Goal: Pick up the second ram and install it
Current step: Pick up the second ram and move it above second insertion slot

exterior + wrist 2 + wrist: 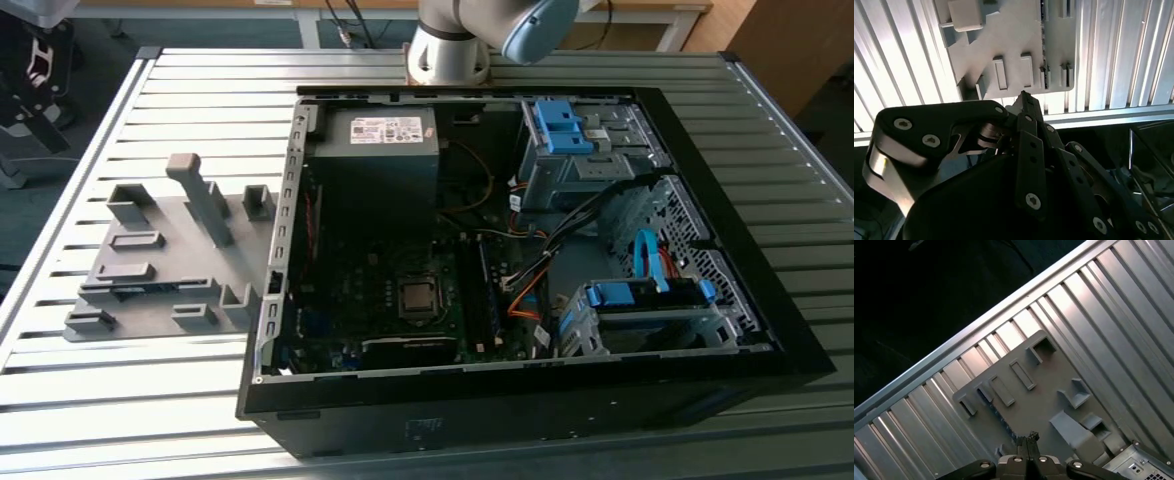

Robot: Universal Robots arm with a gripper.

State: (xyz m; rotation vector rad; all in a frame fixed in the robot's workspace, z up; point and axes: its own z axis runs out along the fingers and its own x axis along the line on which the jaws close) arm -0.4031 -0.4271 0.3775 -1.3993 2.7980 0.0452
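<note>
The second ram (998, 415) is a thin dark strip standing on its edge in a slot of the grey holder plate (1044, 400). In the second wrist view the ram (1043, 40) runs along the plate (1009, 45) as a narrow toothed line. My gripper (1028, 438) hangs well above the plate, with its black fingertips pressed together and nothing between them. In the second wrist view the gripper's (1024, 96) tip lies over the plate's edge, close to one end of the ram.
The holder plate (147, 260) lies on the slatted metal table (160, 100) at the exterior view's left. Beside it stands an open computer case (534, 405) with its motherboard (387, 270), power supply (380, 130), blue drive bays (641, 295) and cables. The arm's base (447, 50) is behind the case.
</note>
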